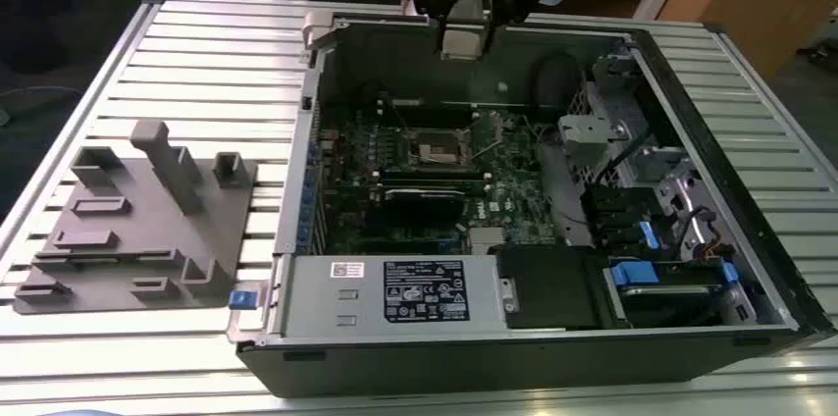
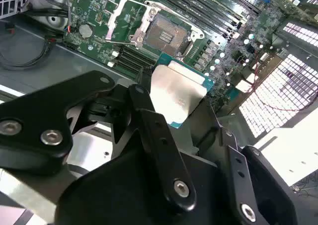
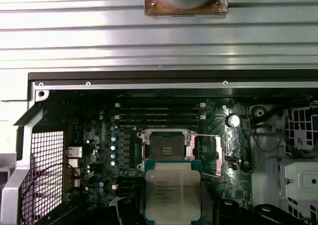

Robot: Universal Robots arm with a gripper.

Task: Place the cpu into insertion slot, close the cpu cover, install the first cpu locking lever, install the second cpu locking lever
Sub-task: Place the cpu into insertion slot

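Silver-grey square cpu [image 3: 172,187] clamped in black claw gripper [image 2: 176,103], over an edge of the open black computer case [image 1: 524,357], metal-rimmed square insertion slot [image 3: 165,146] bare, silvery cpu cover [image 3: 217,154] raised

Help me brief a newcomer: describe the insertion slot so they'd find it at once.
Look inside the open computer case on the slatted table, at the green circuit board on its floor. Near the board's middle sits the insertion slot: the only square socket with a dark centre and silvery rim.
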